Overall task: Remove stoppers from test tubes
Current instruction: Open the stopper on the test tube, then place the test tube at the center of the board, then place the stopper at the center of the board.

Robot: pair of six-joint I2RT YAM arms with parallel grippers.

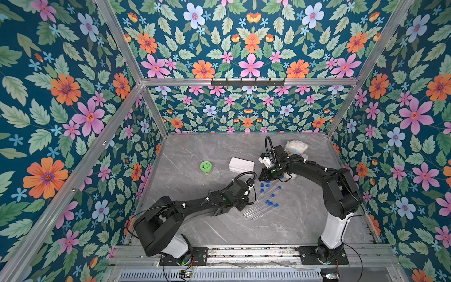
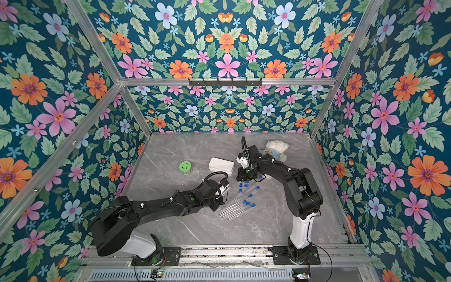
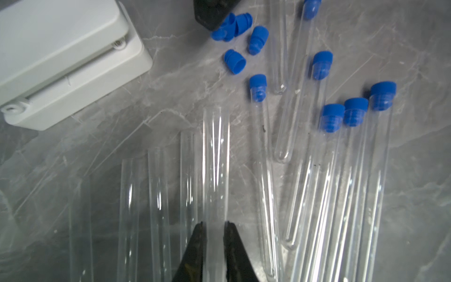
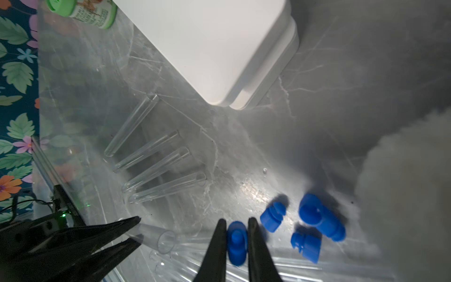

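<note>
Blue stopper (image 4: pixel 236 244) sits clamped in the right gripper (image 4: pixel 236 221); the left gripper (image 3: pixel 214 222) grasps an unplugged test tube (image 3: pixel 216 158). Better release each low, beside its own kind.

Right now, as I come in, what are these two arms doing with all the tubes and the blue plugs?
The left gripper is shut on a clear test tube whose mouth is open. The right gripper is shut on one blue stopper close by. Other loose stoppers lie on the table beside it. Four opened tubes lie in a row, and about six plugged tubes lie nearby.
</note>
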